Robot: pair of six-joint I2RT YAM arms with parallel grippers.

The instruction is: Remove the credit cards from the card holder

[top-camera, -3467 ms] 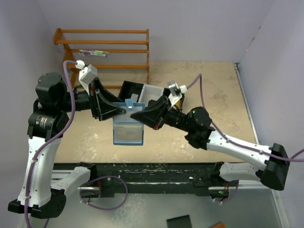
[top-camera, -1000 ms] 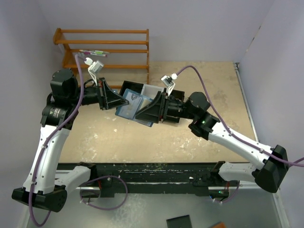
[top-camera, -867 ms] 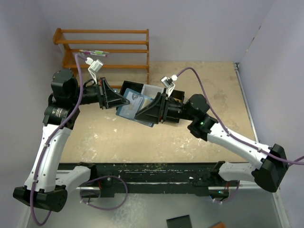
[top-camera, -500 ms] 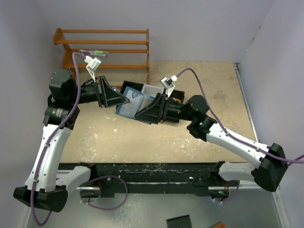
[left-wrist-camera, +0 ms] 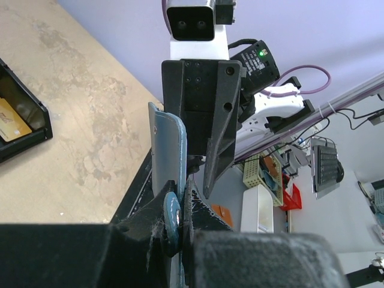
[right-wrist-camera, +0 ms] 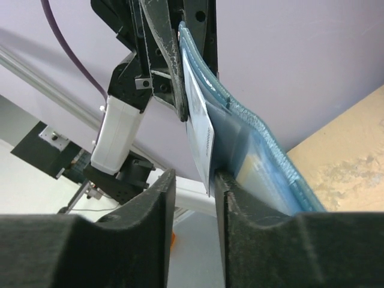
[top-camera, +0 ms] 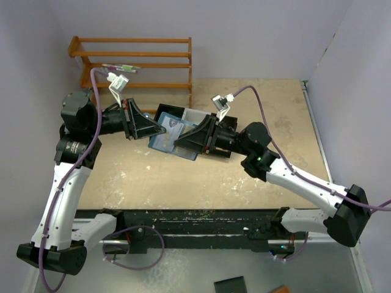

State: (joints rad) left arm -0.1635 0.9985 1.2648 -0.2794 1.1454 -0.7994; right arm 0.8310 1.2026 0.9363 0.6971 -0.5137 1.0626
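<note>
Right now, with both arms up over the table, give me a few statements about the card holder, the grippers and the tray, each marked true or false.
1. The left gripper is pinching the blue card holder. True.
2. The holder lies flat on the table. False: it is held up in the air between the two grippers.
3. The edge of a pale credit card sticking out of the holder sits between the jaws of the right gripper. True.
4. The black tray has nothing in it. False: a gold-tan credit card lies in the compartment the left wrist view shows.
</note>
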